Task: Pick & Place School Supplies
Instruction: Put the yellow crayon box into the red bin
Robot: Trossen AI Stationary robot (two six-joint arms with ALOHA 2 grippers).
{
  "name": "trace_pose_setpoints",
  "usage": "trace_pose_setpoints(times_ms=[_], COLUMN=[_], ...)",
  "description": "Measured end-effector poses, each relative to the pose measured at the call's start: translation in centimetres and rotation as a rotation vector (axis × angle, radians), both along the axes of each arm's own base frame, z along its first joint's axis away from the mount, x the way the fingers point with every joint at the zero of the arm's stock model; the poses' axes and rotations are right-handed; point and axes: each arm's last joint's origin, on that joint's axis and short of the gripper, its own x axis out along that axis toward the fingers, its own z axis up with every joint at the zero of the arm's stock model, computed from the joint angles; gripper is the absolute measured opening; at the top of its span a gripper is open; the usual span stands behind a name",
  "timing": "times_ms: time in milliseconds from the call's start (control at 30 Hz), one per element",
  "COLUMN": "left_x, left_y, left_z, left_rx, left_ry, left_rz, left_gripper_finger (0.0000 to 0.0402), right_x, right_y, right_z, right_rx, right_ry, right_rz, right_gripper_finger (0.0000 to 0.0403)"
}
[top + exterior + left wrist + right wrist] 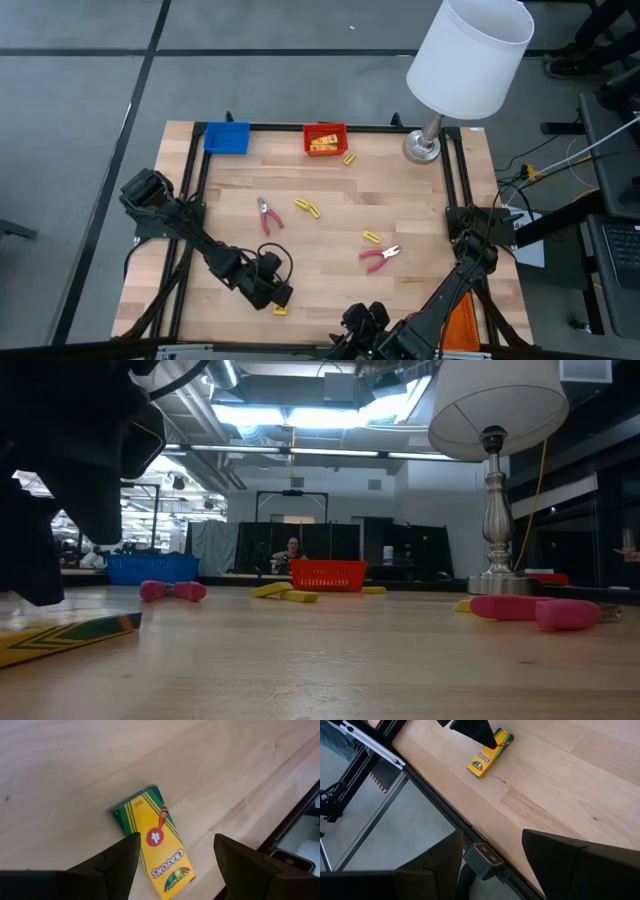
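Wooden table (330, 250) with the red tray (325, 139) at its far edge already holding yellow packets, while pliers and further packets lie scattered mid-table. The left gripper (172, 865), fingers spread, hovers over a crayon box (152, 840) lying flat near the front edge: judged the approach step, calling next for a descent and closure across the box. The right gripper (490, 855), fingers spread and empty, waits above the table just inside the front edge.

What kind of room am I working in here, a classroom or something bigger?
Probably a large lab or workshop hall, not a classroom: the low view shows exposed ceiling ducts, more workstations behind the wooden table, and a person seated far back.
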Motion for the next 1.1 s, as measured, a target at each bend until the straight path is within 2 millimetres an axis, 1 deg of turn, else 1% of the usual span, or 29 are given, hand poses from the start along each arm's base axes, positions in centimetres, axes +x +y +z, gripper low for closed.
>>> trace_pose_setpoints(times_ms=[633,833,933,1100], left_x=[-0.31,0.12,0.07,0.40], left_y=[0.35,0.08,0.16,0.11], left_z=[-0.31,0.01,-0.03,-0.90], left_rx=[0.032,0.002,0.013,0.016], left_ry=[0.043,-0.015,-0.011,0.009], left_rz=[0.013,0.026,0.031,0.026], left_gripper_finger=[0.0251,0.0251,0.0251,0.0251], right_x=[-0.15,-0.16,-0.16,-0.25], right_y=[0.13,0.15,0.15,0.23], right_z=[0.00,0.00,0.00,0.00], right_rx=[-0.001,-0.001,-0.001,-0.001], right_ry=[0.000,0.000,0.000,0.000], right_rz=[0.005,0.005,0.005,0.008], right_gripper_finger=[0.0210,0.0210,0.0210,0.0210])
